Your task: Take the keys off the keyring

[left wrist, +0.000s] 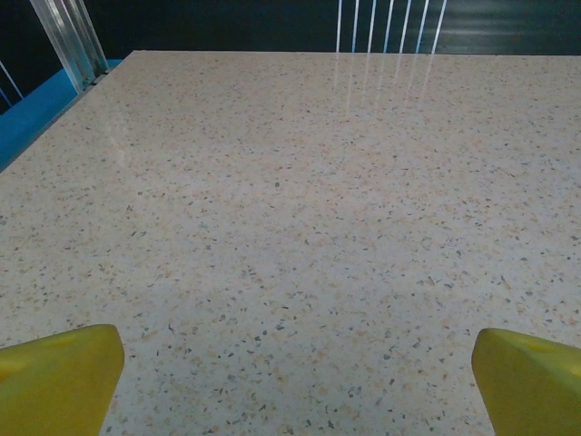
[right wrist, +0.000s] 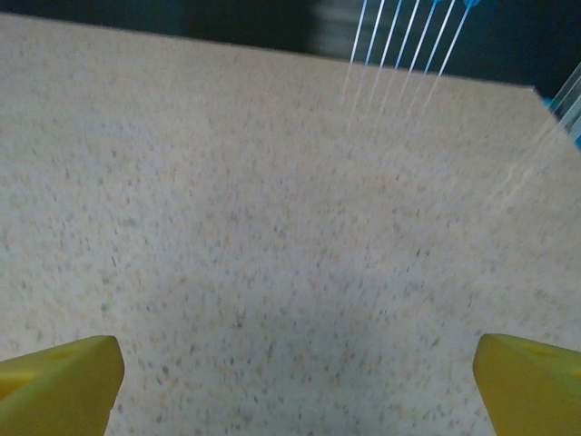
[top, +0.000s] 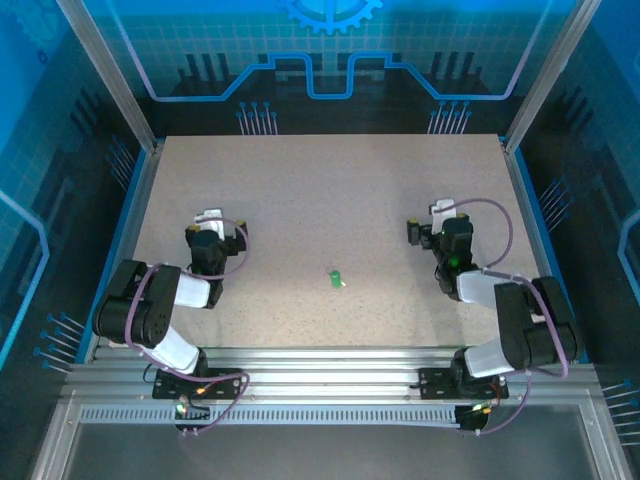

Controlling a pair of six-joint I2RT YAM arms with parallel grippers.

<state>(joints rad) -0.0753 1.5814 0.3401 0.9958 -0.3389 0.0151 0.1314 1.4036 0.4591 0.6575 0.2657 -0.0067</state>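
The green keyring [top: 334, 277] lies flat on the speckled table [top: 300, 180], a little near of centre and roughly midway between the two arms. A tiny pale speck at its near-right edge is probably the key [top: 342, 284], though it is too small to tell how it sits on the tag. The left gripper [top: 212, 222] hovers to the left of the tag and the right gripper [top: 440, 215] to its right and slightly farther. Both are well apart from it, with jaws spread wide and nothing held. The step in hand looks like the first approach. To do it well, one arm should probably come down on the tag's broad green body and pin or pinch it, leaving the key end exposed. The other can then close on the key's looped head. Both pieces are small, so a low, slow descent with the jaws straddling the piece seems wise. A glancing touch could skate the tag across the smooth top.
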